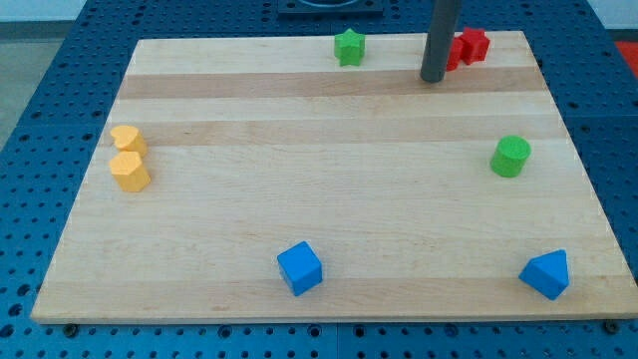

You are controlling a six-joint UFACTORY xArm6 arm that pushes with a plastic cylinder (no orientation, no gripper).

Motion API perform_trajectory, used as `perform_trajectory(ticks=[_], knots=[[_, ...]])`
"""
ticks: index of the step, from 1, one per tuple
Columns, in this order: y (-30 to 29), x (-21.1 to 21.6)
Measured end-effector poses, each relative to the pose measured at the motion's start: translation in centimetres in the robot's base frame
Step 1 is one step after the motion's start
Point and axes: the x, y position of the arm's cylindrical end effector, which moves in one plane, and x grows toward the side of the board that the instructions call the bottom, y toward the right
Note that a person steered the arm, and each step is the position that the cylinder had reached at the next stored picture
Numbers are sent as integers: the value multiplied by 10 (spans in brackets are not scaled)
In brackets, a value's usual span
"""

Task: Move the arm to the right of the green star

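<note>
Where my tip (433,79) stands, green star (349,47) well to the view's left; claw state unclear.

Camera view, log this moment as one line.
my tip: right of green star, apart | red block: just right of the rod | goal: seemingly met

From my remote seat I see a pale wooden table (329,209) made of long planks running left to right, the grain showing as lighter and darker bands. It rests on a blue metal base plate (60,90) drilled with a regular grid of small dark holes, which shows along the left, right and near edges. At the far left and right corners, light grey surface (150,15) lies beyond the plate. The lighting is even and soft, with only faint shadows.
</note>
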Motion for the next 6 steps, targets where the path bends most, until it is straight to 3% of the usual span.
perform_trajectory(ticks=[1,4,6], knots=[[0,6],[-5,-76],[-27,-89]])
